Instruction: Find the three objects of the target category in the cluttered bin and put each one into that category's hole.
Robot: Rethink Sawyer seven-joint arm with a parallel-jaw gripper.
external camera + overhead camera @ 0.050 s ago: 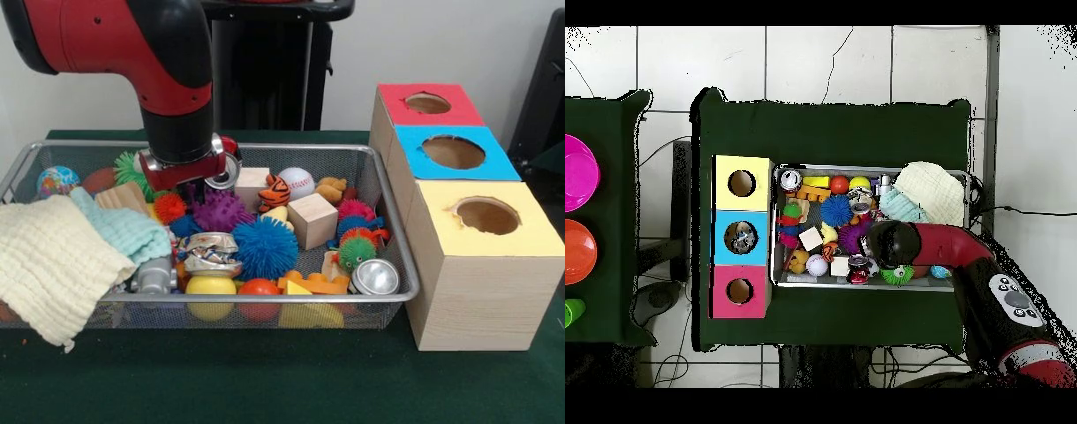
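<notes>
My gripper (pixel 190 191) reaches down into the wire mesh bin (pixel 399 237), at its back left. Its tip sits among the clutter beside a purple spiky ball (pixel 221 210) and an orange spiky ball (pixel 169 208). The arm's wrist (pixel 887 241) covers it from above. The bin also holds a blue spiky ball (pixel 265 247), two wooden cubes (pixel 312 219), a baseball (pixel 297 181), a tiger toy (pixel 274 193), a crushed can (pixel 209 252), a silver can (pixel 375 276), and yellow (pixel 210 286) and red (pixel 259 287) balls. To the right stand three boxes with holes: red (pixel 428 104), blue (pixel 452 152), yellow (pixel 485 215).
A cream cloth (pixel 48 265) and a mint cloth (pixel 124 230) drape over the bin's left end. A globe ball (pixel 57 181) and a green spiky ball (pixel 132 168) lie at the back left. Green felt (pixel 265 380) covers the table.
</notes>
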